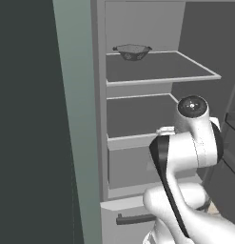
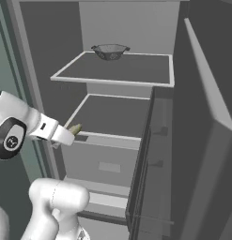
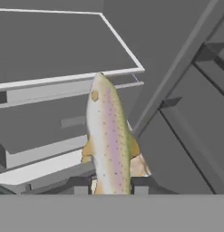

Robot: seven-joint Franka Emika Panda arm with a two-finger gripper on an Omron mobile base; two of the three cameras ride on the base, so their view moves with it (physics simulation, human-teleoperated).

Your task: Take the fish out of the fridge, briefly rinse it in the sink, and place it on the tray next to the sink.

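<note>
Open fridge [image 1: 138, 119] interior with the arm reaching in at the level of the lower shelf. In the hand view the gripper [image 3: 107, 186] is closed on the tail end of the fish [image 3: 108, 140], a speckled trout-like body with a pink stripe, its two dark fingertips [image 3: 78, 185] pressing its flanks at 6 o'clock; the head points toward 12 o'clock, reaching the light rim of the lower shelf [image 3: 63, 45]. Whether the fish rests on anything cannot be told. In the right base view only a small yellowish part of the fish [image 2: 75, 128] shows beyond the white wrist, just at the front left corner of the lower shelf [image 2: 112, 117], at about 9 o'clock from the shelf's centre. On the upper shelf [image 2: 122, 68] a dark colander [image 2: 110, 50] stands at the back, toward 11 o'clock; the same colander [image 1: 132, 51] appears in the left base view. The grey door [image 1: 76, 119] stands open at 3 o'clock of the compartment, and a grey drawer [image 2: 105, 166] sits below the lower shelf.
</note>
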